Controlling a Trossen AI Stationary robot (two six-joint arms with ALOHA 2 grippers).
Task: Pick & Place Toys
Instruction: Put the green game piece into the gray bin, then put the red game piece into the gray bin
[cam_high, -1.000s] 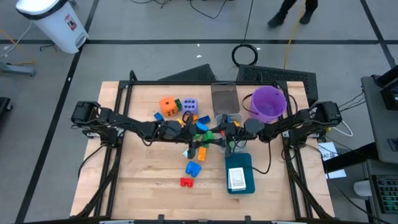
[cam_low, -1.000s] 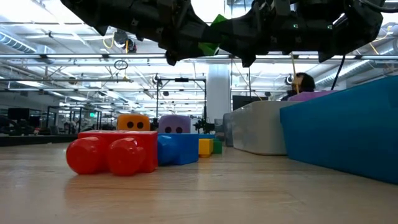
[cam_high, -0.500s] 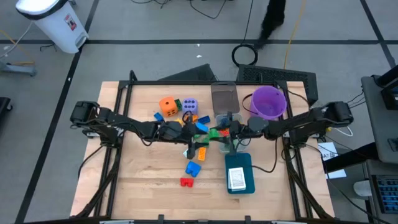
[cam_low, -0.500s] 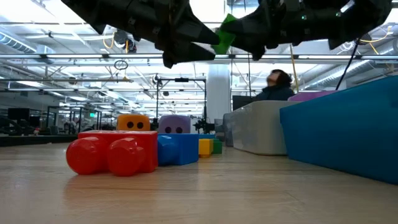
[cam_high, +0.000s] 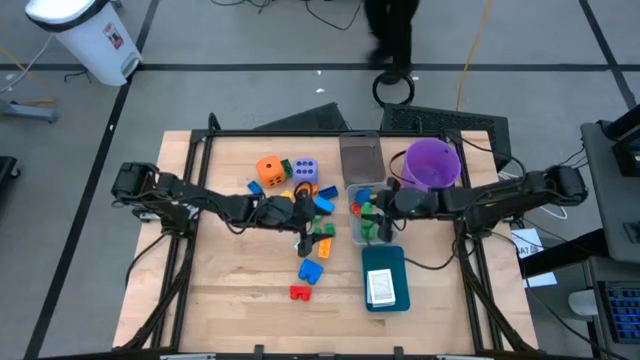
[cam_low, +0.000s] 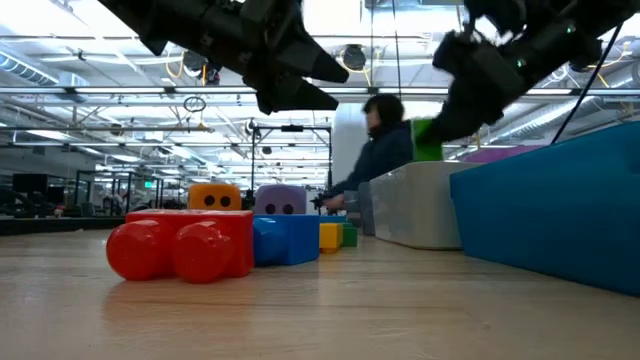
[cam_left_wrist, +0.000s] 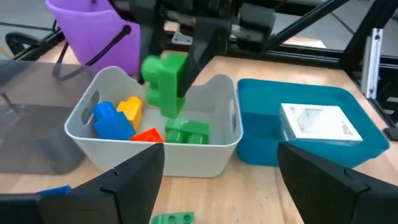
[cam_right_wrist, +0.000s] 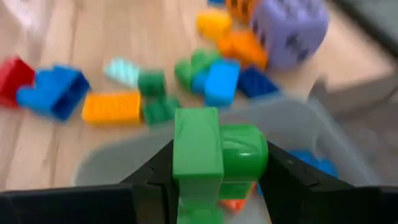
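Observation:
My right gripper is shut on a green block above the open grey bin, which holds blue, yellow, orange and green blocks. My left gripper is open and empty, above the pile of small coloured blocks at the table's middle. An orange die and a lavender die rest on the table beyond the pile. A blue block and a red block lie nearer the front. A white card lies in the teal tray. My right gripper pinches the green block by two opposite sides between its two fingers. The fingers slant down from the table's right side. The block stands on end below the fingers, lifted clear over the bin's opening.
The purple bucket stands at the far right behind the bin, with a clear container beside it. A person passes beyond the table's far edge. Bare wood lies at the table's left and near side.
My right gripper has carried the green block from above the block pile toward the table's right edge and lower, and now holds it over the grey bin. A person has walked across behind the table.

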